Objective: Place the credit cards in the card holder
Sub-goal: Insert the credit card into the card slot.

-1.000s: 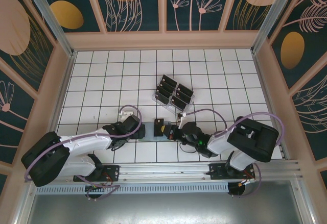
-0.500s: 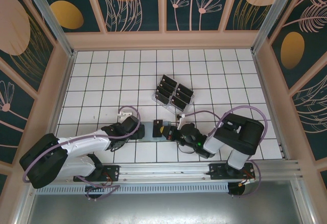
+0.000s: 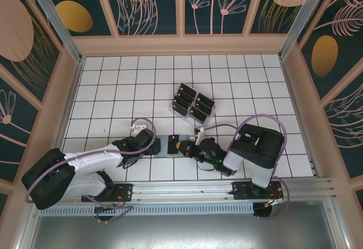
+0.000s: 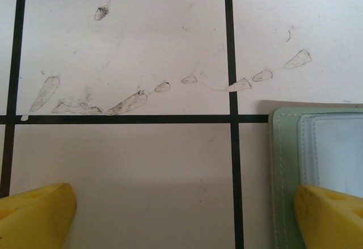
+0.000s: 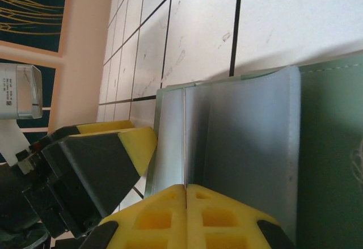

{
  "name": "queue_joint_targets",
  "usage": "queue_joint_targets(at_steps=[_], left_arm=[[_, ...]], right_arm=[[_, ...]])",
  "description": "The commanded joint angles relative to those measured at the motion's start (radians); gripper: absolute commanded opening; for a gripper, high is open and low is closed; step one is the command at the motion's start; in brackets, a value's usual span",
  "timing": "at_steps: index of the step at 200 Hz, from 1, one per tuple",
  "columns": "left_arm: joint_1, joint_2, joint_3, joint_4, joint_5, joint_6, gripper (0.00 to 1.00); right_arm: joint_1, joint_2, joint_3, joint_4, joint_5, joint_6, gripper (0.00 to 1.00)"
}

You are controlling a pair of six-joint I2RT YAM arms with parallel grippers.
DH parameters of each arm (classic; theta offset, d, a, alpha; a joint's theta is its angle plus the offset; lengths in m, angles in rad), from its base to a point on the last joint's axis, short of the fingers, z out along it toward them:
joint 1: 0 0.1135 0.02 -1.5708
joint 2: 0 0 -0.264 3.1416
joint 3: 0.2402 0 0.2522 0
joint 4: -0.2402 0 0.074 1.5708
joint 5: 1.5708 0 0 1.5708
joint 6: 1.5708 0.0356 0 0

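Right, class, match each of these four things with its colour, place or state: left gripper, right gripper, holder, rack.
Things:
1. left gripper
2. right gripper
3. holder
4. rack

Descriptions:
A. sage green, lying open on the table between the two arms' tips
B. jaws shut, yellow fingers pressed together
C. clear, farther back on the table, with dark cards in it
D. jaws wide open, yellow fingers far apart

Pairs: 1-D, 2-B, 3-A, 4-C
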Motion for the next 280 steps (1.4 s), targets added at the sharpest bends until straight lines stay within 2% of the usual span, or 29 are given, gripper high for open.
queue_joint_targets(at_steps=[1, 66, 115, 172, 237, 280], left_arm=[[-0.004, -0.012, -0.003, -0.064, 0.007, -0.018, 0.99], [-0.005, -0.066, 0.064, -0.090, 0.015, 0.003, 0.98], [-0.035, -0.012, 0.088, -0.079, 0.004, 0.010, 0.98], [-0.055, 0.043, 0.029, -0.048, -0.016, -0.033, 0.98], [-0.055, 0.064, 0.008, -0.037, -0.012, -0.059, 0.99], [-0.056, 0.064, 0.010, -0.041, -0.017, -0.059, 0.99]], right_arm=[[0.010, 0.011, 0.005, 0.042, -0.003, 0.005, 0.00], [0.010, -0.003, -0.011, 0.042, 0.003, 0.008, 0.00], [0.007, -0.010, -0.009, 0.043, -0.004, 0.009, 0.00], [-0.002, -0.058, -0.016, 0.030, -0.021, -0.003, 0.00], [-0.015, -0.226, -0.031, -0.144, 0.018, -0.063, 0.00], [-0.018, -0.254, -0.039, -0.187, 0.050, -0.075, 0.00]])
